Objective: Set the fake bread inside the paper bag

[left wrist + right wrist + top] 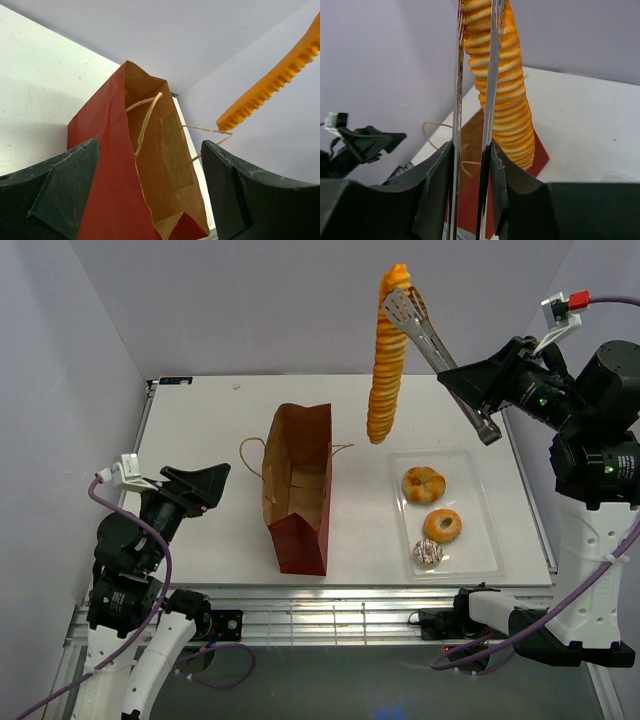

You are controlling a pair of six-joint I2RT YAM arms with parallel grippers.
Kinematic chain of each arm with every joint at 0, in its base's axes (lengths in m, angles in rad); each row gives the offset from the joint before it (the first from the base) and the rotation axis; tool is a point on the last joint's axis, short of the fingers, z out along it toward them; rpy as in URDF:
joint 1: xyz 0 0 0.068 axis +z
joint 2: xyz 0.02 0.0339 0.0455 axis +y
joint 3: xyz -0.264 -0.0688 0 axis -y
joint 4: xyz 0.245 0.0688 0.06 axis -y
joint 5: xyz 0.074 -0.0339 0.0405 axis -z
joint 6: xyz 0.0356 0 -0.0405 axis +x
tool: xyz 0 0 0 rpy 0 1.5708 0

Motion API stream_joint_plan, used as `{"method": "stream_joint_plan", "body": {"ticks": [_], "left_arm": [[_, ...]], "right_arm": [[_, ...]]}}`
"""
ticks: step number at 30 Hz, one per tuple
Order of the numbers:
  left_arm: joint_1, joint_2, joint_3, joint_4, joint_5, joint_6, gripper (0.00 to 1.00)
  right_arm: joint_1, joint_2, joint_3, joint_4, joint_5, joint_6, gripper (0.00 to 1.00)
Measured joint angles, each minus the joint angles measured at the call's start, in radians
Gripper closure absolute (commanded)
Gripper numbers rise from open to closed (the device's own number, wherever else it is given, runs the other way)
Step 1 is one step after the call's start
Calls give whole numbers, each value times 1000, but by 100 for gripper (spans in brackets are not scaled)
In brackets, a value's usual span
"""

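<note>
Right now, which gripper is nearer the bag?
Left. The left gripper sits just left of the bag, jaws open; the right gripper is high, well to its right, shut on tongs holding the loaf.

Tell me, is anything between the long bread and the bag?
Nothing visible is in the way. The long loaf hangs from the tongs in the right gripper, in open air right of the paper bag. The left gripper sits open on the bag's other side.

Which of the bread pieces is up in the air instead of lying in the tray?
The long ridged loaf, dangling from the tongs; both ring buns and the small whitish pastry lie in the clear tray.
</note>
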Motion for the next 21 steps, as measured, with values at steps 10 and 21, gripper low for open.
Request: {"method": "stream_joint_plan", "body": {"ticks": [10,21], "left_arm": [[0,143,0,98,71,-6,8],[0,198,-51,256,134,-39,12]], "right_arm": [[128,34,-3,365,-129,287,92],[639,151,-63,402,121,221,92]]}}
